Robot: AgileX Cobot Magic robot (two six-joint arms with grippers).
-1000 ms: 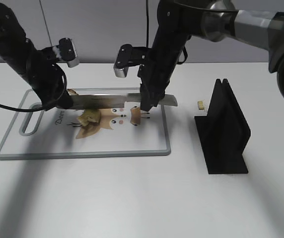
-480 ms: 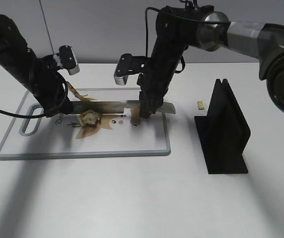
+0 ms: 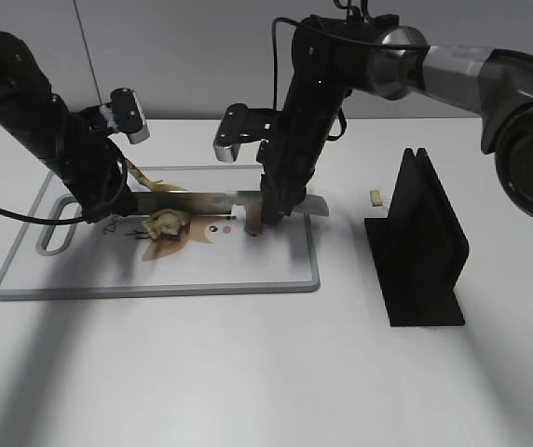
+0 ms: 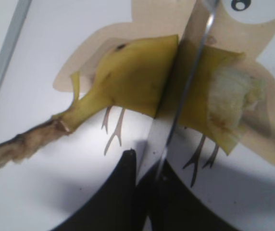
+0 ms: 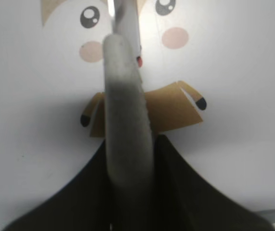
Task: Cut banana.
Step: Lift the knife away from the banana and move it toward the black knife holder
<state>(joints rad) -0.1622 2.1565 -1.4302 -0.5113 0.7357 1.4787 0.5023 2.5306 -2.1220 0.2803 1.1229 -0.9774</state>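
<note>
The banana (image 3: 164,222) lies on the white cutting board (image 3: 155,291), over the tan deer print. In the left wrist view it is a yellow stub (image 4: 132,79) with a brown stem at the left and a pale cut end (image 4: 229,96) at the right. The knife blade (image 4: 195,62) crosses its middle and presses into it. My left gripper (image 4: 144,163) is shut on the blade's tip end, at the board's left (image 3: 117,200). My right gripper (image 5: 130,144) is shut on the knife's grey handle (image 5: 123,86), at the board's right (image 3: 271,212).
A black knife stand (image 3: 420,251) stands right of the board. A tiny pale crumb (image 3: 375,196) lies on the table beside it. Both arms hang over the back half of the board.
The knife has come down across the banana, both arms lowering and coming slightly toward the front. Little has moved in the last half second.
</note>
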